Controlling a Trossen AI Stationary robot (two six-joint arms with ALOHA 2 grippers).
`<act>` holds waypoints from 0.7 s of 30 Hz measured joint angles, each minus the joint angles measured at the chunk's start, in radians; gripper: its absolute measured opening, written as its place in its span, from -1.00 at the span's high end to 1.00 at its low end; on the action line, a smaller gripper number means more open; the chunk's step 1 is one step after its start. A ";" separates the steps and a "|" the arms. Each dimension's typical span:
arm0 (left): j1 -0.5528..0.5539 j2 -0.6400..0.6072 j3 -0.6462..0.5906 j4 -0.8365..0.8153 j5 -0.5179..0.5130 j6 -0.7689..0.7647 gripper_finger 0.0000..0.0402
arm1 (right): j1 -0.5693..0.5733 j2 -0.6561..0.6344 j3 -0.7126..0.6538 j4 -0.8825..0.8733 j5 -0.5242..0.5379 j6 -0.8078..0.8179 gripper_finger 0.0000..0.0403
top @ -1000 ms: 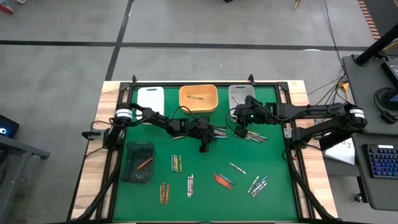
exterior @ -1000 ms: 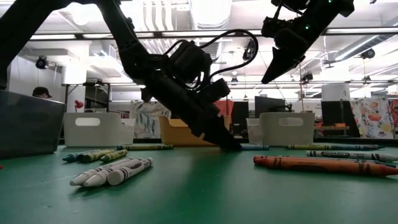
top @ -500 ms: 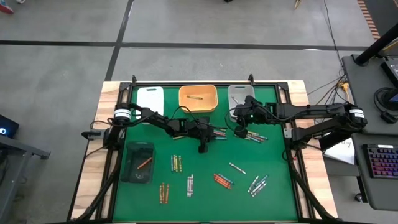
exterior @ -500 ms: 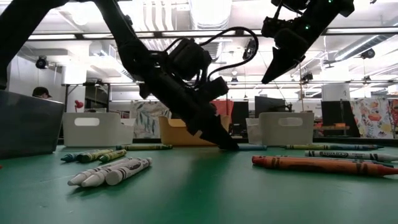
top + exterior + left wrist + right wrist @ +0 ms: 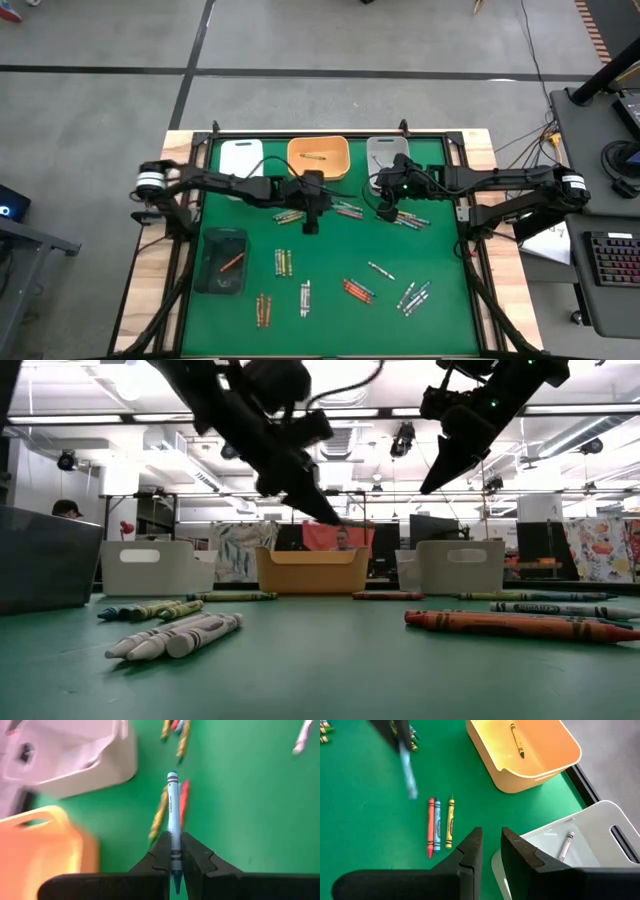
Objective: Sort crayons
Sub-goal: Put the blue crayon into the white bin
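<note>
High view: the left gripper (image 5: 310, 222) hangs over the green mat (image 5: 330, 320) in front of the orange plastic tray (image 5: 319, 158); the right gripper (image 5: 386, 211) hovers in front of the grey tray (image 5: 386, 152). A white tray (image 5: 241, 157) sits at the back left, a dark tray (image 5: 222, 260) at the front left. Loose crayons (image 5: 357, 291) lie in small clusters across the mat.

Low view: the left gripper (image 5: 322, 512) is lifted clear of the mat; a row of wax crayons (image 5: 180, 636) lies in the foreground.

Left wrist view: the left gripper (image 5: 174, 855) is clamped on a slim blue paper-wrapped crayon (image 5: 173, 810), which points forward above the mat.

Right wrist view: the right gripper (image 5: 491, 846) has its fingers a narrow gap apart, with nothing between them. A red, a blue and a yellow crayon (image 5: 440, 825) lie side by side below it.

Step in hand: one blue crayon picked and raised, judged ready for carrying.

Next move: take it to the tray meant for blue; which tray that is, I cannot tell. The orange one holds a yellow crayon, the grey one a pale one.
</note>
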 joint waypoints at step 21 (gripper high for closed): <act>0.404 -0.344 0.002 -0.921 -0.362 -0.368 0.99 | 0.000 0.000 0.000 0.023 0.001 -0.017 0.71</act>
